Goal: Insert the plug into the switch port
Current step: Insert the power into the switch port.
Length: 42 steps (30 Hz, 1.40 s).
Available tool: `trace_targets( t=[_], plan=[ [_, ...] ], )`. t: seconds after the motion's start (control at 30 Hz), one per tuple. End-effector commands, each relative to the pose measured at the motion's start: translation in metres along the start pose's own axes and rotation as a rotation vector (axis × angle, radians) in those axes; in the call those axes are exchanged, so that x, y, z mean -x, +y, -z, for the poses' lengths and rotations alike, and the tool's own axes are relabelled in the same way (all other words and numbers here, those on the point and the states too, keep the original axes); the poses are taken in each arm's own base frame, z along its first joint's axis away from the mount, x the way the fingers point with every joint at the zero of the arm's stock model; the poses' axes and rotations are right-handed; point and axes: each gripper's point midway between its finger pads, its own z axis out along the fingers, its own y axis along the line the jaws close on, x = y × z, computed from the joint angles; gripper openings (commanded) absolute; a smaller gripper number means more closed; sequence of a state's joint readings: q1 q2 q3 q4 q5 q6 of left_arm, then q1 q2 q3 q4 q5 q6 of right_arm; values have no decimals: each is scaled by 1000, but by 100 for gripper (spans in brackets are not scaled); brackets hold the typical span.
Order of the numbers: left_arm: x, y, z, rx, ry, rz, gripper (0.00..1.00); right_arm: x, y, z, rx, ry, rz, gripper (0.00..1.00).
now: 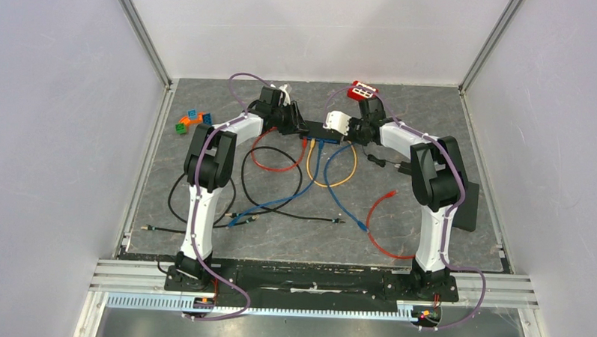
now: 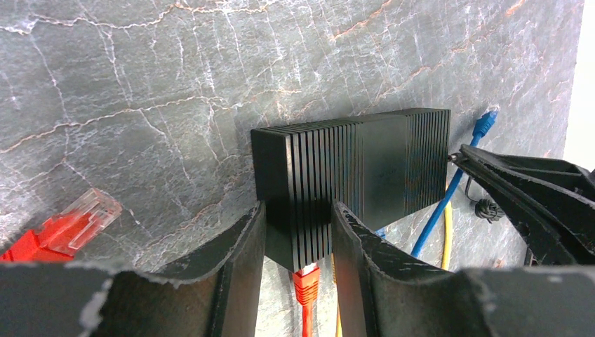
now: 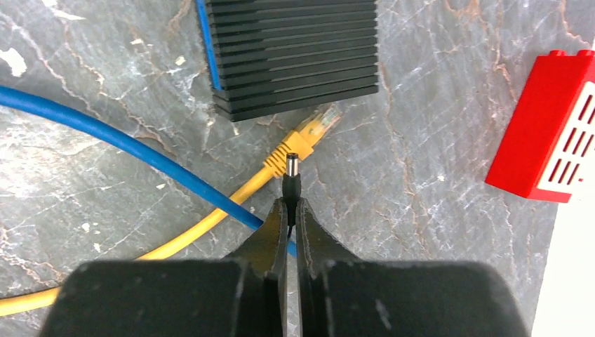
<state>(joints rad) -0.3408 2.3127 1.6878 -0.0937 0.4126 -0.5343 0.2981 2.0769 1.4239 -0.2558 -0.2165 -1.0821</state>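
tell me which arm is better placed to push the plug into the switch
Right. Its pincer is shut on the plug, tip aimed at the switch just ahead. The left pincer is busy holding the switch.

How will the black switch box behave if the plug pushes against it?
Probably stiff: the switch is a hard-looking ribbed block. It seems to rest on the smooth table, so it might slide, but the left pincer clamping its sides should brace it. The red cable plugged in may tug.

Switch (image 2: 351, 175), black, finely ribbed; plug (image 3: 292, 179), black with silver tip; red cable (image 2: 306, 288), blue cable (image 3: 105, 132), yellow cable (image 3: 295, 146); box (image 3: 537, 126), red with white slotted face; table (image 2: 140, 105), grey marbled, veined white and rust.
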Motion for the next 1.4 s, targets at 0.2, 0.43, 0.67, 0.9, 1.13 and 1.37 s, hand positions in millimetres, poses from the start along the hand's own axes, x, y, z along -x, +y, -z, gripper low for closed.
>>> trace_targets(
  t=[0.2,0.43,0.67,0.9,1.13,1.37],
  plan=[
    [16,-4,8,-9,-35,-6,45,29,-5,1,6,-58,11,0],
    [17,-5,10,-10,-35,-9,45,34,2,-11,26,-33,-11,0],
    [16,0,13,1,-39,-8,45,29,11,-20,62,-18,-39,0],
    [19,-1,10,-15,-42,-7,45,33,8,-26,60,-28,-85,0],
    [16,0,4,-34,-24,-5,46,32,4,-30,49,-19,-67,0],
    [18,0,1,-41,-14,-20,48,40,3,-29,60,-59,11,0]
  ],
)
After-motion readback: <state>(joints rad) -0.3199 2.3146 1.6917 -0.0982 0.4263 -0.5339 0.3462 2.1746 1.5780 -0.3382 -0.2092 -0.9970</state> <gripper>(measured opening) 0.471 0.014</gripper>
